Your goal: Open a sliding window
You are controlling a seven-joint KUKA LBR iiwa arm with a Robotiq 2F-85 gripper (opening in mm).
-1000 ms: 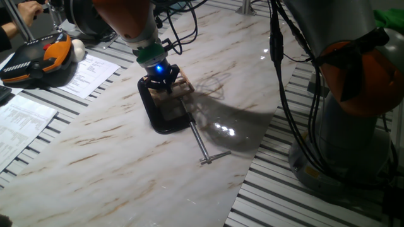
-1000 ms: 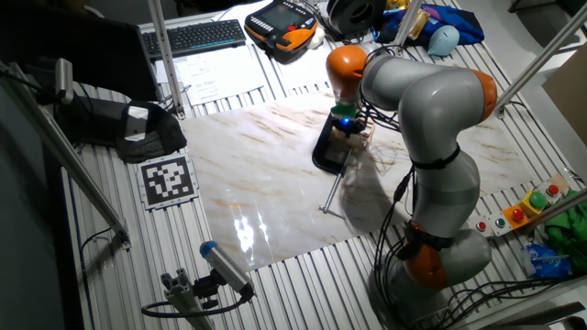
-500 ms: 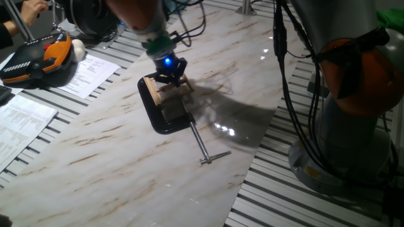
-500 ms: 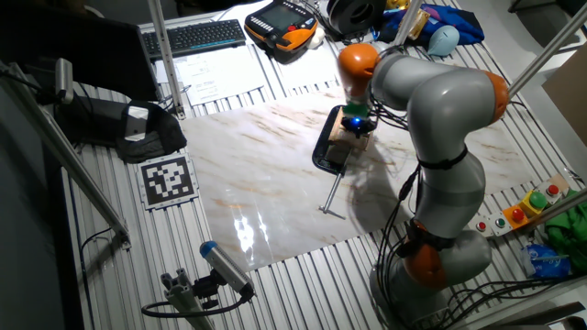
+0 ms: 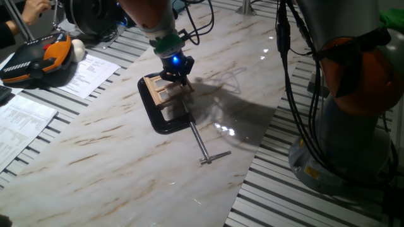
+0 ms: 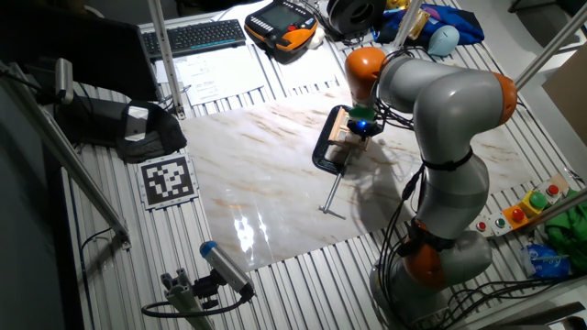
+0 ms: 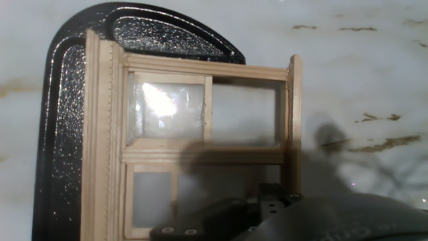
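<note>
- Marble tabletop (image 5: 113, 157) carries one sliding window (image 5: 163, 90), lying flat near the far middle, held in one black C-clamp (image 5: 158, 116) whose steel screw (image 5: 202, 146) points toward the near side.
- Gripper (image 5: 177, 75) sits at the window's right end; its fingers are closed, holding nothing.
- Compared with a second ago, the gripper is further right and more of the wooden frame shows.
- Hand view: four panes, divided by wooden bars.
- Far left: one orange-black pendant (image 5: 38, 58).
</note>
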